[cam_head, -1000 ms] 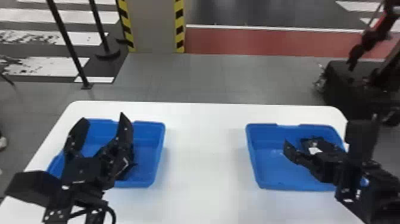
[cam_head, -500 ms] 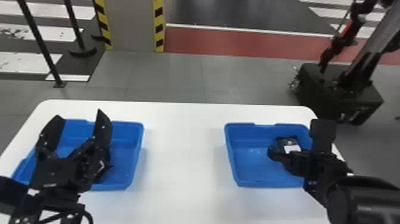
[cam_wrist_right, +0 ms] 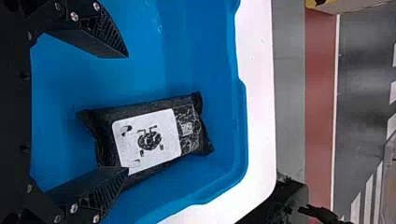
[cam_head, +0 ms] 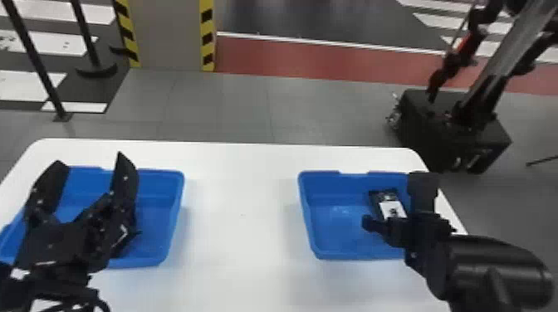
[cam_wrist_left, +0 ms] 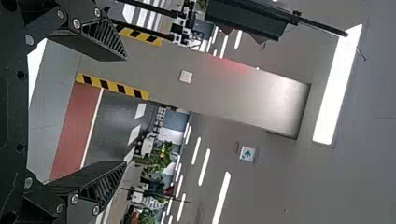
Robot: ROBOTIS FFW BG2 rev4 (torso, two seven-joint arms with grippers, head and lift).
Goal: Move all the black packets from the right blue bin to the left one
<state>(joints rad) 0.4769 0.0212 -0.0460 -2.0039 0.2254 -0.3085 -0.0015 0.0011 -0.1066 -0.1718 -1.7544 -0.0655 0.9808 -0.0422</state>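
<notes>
The right gripper [cam_wrist_right: 127, 113] has swung farther in over the right blue bin [cam_head: 307, 215], jaws wide and empty, uncovering more of the black packet [cam_wrist_right: 149, 140] lying there; a grasp seems near, once centred. The left gripper [cam_head: 91, 159], wide and empty too, waits by the left one [cam_head: 176, 207].
</notes>
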